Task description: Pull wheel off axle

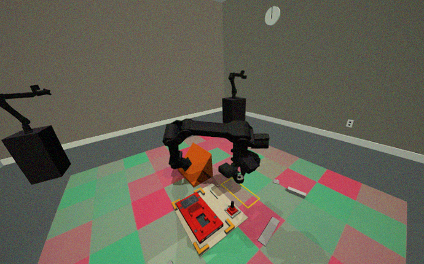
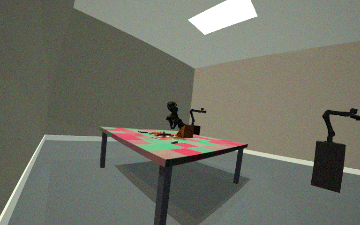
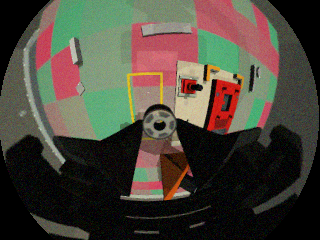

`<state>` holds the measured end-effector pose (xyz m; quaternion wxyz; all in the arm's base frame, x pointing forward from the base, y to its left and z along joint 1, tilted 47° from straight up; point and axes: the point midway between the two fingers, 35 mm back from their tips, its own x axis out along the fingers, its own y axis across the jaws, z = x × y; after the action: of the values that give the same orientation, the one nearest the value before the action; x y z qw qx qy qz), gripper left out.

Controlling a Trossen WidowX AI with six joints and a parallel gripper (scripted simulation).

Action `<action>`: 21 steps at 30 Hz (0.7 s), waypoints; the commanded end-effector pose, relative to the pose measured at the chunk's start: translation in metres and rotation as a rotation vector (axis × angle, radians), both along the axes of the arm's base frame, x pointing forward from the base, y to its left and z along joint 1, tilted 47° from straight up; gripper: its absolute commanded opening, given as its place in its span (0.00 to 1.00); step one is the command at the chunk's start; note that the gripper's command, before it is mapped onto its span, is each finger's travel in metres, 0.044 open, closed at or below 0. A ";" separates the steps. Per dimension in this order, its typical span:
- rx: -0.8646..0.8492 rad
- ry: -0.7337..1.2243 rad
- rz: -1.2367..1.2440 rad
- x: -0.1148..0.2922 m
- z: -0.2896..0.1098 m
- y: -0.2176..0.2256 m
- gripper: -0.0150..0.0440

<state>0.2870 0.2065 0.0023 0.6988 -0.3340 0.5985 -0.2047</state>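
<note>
My gripper [image 1: 239, 176] [image 3: 159, 122] is shut on the small grey wheel [image 1: 239, 177] [image 3: 159, 119] and holds it up in the air. It hangs over the far end of the yellow marked rectangle [image 1: 249, 206] [image 3: 131, 94] on the table. The upright dark axle [image 1: 231, 205] [image 3: 195, 86] stands bare on its red base on the beige board [image 1: 220, 193], to the side of the rectangle. In the exterior view the arm [image 2: 173, 119] is small above the table and the wheel cannot be made out.
A red block with grey insets [image 1: 199, 216] [image 3: 223, 102] lies on the board between orange corner brackets [image 1: 201, 248]. An orange wedge [image 1: 197, 164] stands behind, by the arm's base. Grey bars [image 1: 268, 231] [image 1: 296, 191] lie on the checkered table [image 1: 353, 217].
</note>
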 end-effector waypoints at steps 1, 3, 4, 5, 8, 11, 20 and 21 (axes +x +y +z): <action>0.002 0.002 -0.003 -0.018 -0.015 0.012 0.25; 0.001 0.002 -0.004 -0.023 -0.019 0.015 0.25; 0.001 0.002 -0.004 -0.024 -0.020 0.015 0.25; 0.001 0.002 -0.004 -0.024 -0.020 0.015 0.25; 0.001 0.002 -0.004 -0.024 -0.021 0.014 0.25; 0.001 0.002 -0.004 -0.022 -0.025 0.010 0.25; 0.001 0.001 -0.004 -0.016 -0.042 -0.005 0.25; 0.001 0.001 -0.003 -0.015 -0.046 -0.009 0.25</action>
<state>0.2688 0.2053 -0.0357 0.6985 -0.3292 0.6013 -0.2054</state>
